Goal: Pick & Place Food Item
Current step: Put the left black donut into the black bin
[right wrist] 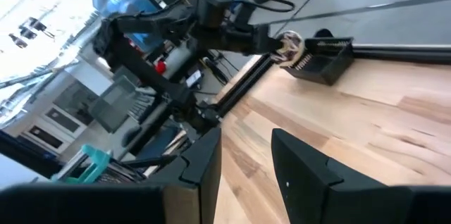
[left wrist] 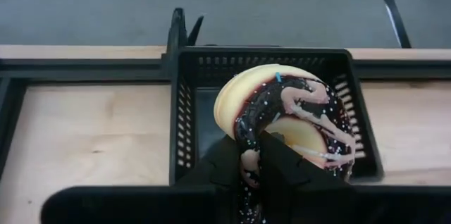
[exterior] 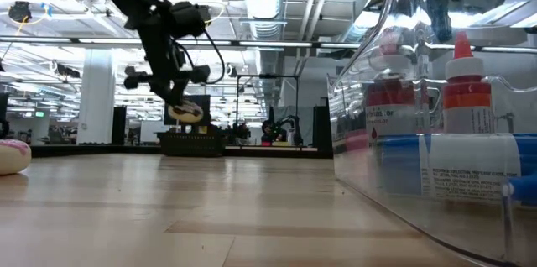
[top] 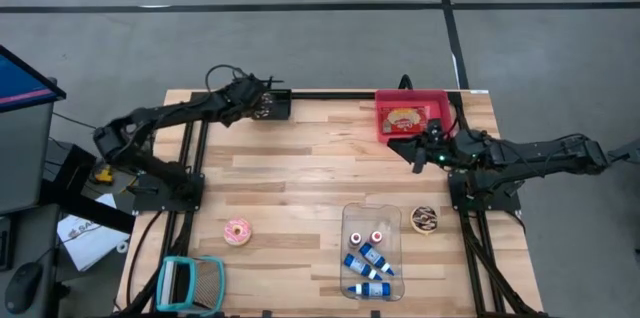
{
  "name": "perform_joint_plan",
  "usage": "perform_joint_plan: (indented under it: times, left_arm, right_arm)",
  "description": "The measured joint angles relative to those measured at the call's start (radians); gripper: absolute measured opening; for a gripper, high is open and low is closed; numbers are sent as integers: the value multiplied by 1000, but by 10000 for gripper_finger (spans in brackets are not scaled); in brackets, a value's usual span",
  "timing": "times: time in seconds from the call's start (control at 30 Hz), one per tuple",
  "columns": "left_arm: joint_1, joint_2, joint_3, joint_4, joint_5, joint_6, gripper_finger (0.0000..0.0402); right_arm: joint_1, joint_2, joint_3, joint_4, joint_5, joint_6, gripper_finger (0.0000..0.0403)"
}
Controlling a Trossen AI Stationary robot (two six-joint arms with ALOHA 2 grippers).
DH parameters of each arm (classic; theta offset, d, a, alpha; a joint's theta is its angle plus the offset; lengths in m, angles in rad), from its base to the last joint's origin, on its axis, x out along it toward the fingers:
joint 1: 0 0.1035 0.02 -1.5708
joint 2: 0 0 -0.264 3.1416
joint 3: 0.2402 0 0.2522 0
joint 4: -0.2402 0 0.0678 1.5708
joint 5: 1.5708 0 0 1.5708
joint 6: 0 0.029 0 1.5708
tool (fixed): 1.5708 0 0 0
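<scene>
1. Left claw (left wrist: 252, 171) is clamped on the chocolate donut (left wrist: 282, 122), holding it just above the black basket (left wrist: 187, 104).
2. Right claw (right wrist: 243, 157) hovers with fingers apart, holding nothing, near the red tray (top: 385, 116).

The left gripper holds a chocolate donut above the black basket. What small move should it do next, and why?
Probably lower a little, then open. The left gripper is shut on the chocolate donut, which hangs right over the black basket at the table's far edge; in the low view the donut is clearly above the basket rim. A short descent should keep it from bouncing out. The right gripper waits, empty.
</scene>
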Motion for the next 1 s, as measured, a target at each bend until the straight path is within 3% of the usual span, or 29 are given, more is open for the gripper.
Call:
perform_joint_plan:
  times: [0.37,0.83,1.0]
  left_arm:
    - [59,53,0,62,-54,-29,28]
    - [53,71,0,83,-81,-59,28]
    - [53,71,0,83,-81,-60,48]
  right_arm:
    - [-7,-55,0,-46,-50,1,118]
    - [-7,-70,0,-81,-77,-10,118]
    - [-7,-70,0,-81,-77,-13,118]
